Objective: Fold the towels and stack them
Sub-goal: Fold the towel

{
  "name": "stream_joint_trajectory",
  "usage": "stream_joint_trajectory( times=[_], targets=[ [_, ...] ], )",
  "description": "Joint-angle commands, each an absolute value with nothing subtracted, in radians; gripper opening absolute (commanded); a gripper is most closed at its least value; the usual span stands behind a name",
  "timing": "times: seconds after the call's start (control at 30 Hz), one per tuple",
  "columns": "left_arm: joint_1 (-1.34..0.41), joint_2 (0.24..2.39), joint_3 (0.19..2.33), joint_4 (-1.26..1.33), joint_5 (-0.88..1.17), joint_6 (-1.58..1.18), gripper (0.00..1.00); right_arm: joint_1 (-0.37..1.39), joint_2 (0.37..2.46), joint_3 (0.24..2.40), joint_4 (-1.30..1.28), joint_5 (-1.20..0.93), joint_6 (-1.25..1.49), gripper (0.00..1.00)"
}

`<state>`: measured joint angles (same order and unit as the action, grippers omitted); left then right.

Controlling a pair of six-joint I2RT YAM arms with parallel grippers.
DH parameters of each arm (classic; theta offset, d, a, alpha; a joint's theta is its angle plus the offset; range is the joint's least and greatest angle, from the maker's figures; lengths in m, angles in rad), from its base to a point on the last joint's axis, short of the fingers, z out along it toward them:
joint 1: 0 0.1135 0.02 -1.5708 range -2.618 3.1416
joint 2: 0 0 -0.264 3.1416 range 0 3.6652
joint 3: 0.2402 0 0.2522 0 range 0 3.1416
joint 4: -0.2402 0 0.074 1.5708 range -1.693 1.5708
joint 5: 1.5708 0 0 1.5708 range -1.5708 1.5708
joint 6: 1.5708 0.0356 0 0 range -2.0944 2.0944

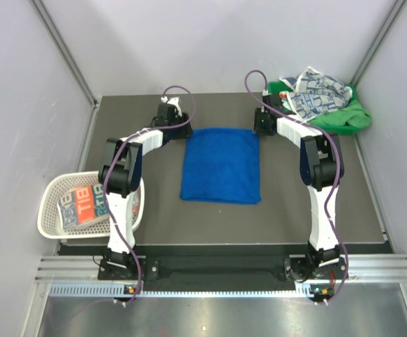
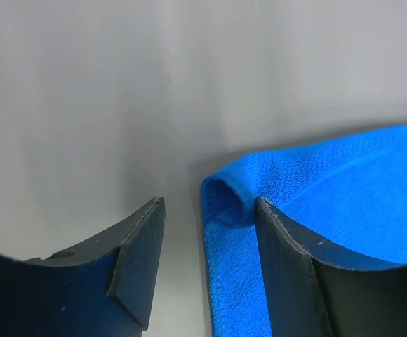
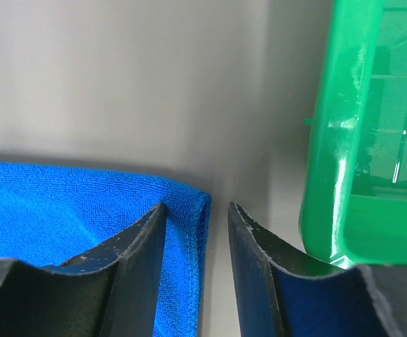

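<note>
A royal blue towel (image 1: 221, 165) lies flat in the middle of the table, folded over. My left gripper (image 1: 177, 126) stands open at its far left corner. In the left wrist view the rolled corner of the blue towel (image 2: 231, 203) sits between the fingers of the left gripper (image 2: 210, 235), against the right one. My right gripper (image 1: 262, 125) stands open at the far right corner. There the stitched edge of the blue towel (image 3: 193, 232) lies between the fingers of the right gripper (image 3: 196, 239), with a gap to the right finger. A white towel with navy print (image 1: 316, 93) lies crumpled at the back right.
A green plastic tray (image 1: 347, 118) sits at the back right under the crumpled towel, and its wall (image 3: 344, 140) is close to my right gripper. A white mesh basket (image 1: 49, 210) at the left edge holds a folded towel with big letters (image 1: 83, 206).
</note>
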<state>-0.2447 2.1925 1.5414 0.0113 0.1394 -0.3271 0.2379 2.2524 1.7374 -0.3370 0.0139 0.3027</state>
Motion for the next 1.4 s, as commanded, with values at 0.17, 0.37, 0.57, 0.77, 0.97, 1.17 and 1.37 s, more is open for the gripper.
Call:
stream_joint_trajectory(
  times=[0.17,0.37,0.57,0.77,0.97,1.17,1.37],
  targets=[
    [-0.241,2.094,1.442,0.173,0.164,-0.344,0.61,0.221,2.238,1.775,-0.321,0.005,0.284,0.41],
    [-0.235,2.022,1.348,0.325,0.190,-0.374,0.63,0.218,2.232,1.770,-0.318,0.005,0.284,0.41],
    [-0.235,2.002,1.328,0.362,0.248,-0.364,0.62,0.215,2.230,1.766,-0.314,0.006,0.284,0.41],
    [-0.241,2.034,1.362,0.273,0.215,-0.319,0.59,0.212,2.227,1.763,-0.314,0.005,0.285,0.41],
    [-0.265,2.109,1.420,0.187,0.167,-0.270,0.55,0.212,2.221,1.755,-0.308,-0.020,0.285,0.41],
    [-0.294,2.206,1.514,0.108,0.078,-0.270,0.53,0.212,2.206,1.733,-0.301,-0.021,0.285,0.41],
    [-0.301,2.229,1.531,0.068,-0.109,-0.322,0.52,0.212,2.177,1.712,-0.288,-0.023,0.284,0.41]
  ],
)
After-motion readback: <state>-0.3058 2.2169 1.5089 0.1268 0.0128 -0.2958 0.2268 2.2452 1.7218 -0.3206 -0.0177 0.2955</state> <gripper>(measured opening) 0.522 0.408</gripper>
